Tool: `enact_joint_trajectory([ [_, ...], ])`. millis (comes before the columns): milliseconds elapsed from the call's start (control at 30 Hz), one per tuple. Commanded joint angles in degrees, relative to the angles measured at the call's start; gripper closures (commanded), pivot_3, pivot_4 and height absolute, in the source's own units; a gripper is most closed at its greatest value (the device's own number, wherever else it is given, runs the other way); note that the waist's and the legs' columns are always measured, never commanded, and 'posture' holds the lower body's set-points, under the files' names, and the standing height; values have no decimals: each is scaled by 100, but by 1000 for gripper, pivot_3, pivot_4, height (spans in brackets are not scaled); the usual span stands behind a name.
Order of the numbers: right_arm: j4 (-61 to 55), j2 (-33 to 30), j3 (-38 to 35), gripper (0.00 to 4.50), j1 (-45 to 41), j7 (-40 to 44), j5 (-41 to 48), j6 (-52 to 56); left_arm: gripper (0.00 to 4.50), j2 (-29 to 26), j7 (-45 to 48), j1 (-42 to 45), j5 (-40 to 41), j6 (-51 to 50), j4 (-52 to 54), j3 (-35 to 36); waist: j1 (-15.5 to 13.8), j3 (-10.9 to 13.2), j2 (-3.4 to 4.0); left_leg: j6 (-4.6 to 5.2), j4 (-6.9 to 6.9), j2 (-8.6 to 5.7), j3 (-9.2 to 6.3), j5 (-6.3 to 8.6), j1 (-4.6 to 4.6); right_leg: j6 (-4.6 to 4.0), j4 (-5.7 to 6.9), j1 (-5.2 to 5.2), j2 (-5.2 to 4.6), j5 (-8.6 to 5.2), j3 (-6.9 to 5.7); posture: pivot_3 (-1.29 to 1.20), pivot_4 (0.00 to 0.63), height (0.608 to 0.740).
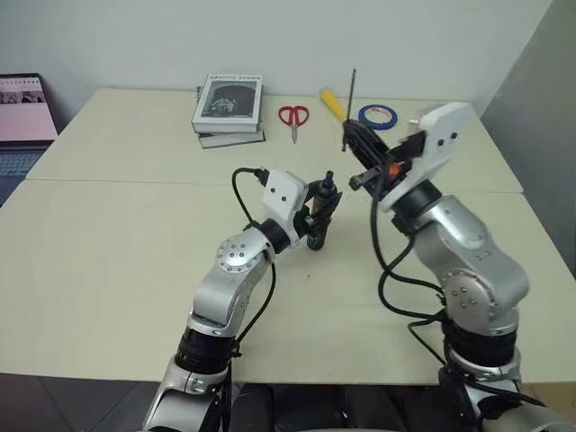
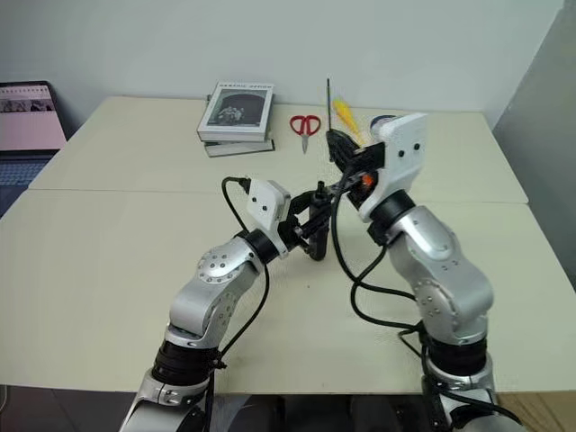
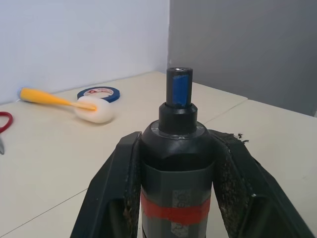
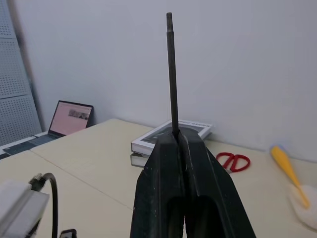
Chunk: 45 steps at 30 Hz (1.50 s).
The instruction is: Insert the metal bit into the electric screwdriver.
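Observation:
My left gripper [image 1: 320,214] is shut on the electric screwdriver [image 3: 177,163], a black cylinder with a red band and a blue socket at its nose. It is held above the middle of the table, nose [image 1: 328,187] tilted up toward the right arm. My right gripper [image 1: 349,139] is shut on the metal bit [image 4: 172,74], a thin grey rod that stands straight up out of the closed fingertips [image 4: 166,144]. The bit [image 1: 353,99] rises a little above and to the right of the screwdriver's nose, apart from it.
At the back of the cream table [image 1: 117,243] lie a stack of books [image 1: 228,108], red-handled scissors [image 1: 292,117], a yellow-handled brush [image 1: 333,103] and a roll of blue tape [image 1: 378,115]. A laptop [image 1: 22,112] stands at the far left. The table's right edge is close to a grey wall.

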State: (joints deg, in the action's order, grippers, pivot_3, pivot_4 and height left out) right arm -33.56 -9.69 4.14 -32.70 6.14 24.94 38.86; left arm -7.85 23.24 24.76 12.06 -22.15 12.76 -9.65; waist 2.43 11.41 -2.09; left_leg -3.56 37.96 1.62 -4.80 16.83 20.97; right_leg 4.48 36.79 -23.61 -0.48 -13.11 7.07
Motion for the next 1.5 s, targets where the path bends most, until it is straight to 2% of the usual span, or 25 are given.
enact_joint_trajectory([
  [33,-120,191,127,4500,-82,-108,-251,-302,2870,102,-251,-46,-197,286,162,22,8,0,0,0,1,0,0,0,1,0,-1,0,0,0,0,0,150,740],
  [267,-45,376,120,4500,-114,-99,-354,-317,2870,338,-740,-83,-512,596,90,24,33,0,0,0,-1,0,-1,0,0,0,-1,0,0,0,-1,0,150,740],
  [667,-21,589,82,4500,-230,-251,-355,62,2870,416,-853,-133,-802,728,-42,-128,43,0,0,0,-2,0,-2,0,2,0,-3,0,0,0,-2,0,150,740],
  [1200,274,970,507,4500,45,-316,-885,-379,2870,472,-988,-174,-943,788,-77,-153,76,0,0,0,-4,0,-1,0,2,0,-4,-2,0,-1,-2,0,150,740],
  [1500,406,980,555,4500,164,-290,-1070,-612,2870,466,-1010,-186,-952,789,-69,-151,82,0,0,0,-5,0,-2,0,3,0,-5,-3,0,-1,-1,0,150,740],
])
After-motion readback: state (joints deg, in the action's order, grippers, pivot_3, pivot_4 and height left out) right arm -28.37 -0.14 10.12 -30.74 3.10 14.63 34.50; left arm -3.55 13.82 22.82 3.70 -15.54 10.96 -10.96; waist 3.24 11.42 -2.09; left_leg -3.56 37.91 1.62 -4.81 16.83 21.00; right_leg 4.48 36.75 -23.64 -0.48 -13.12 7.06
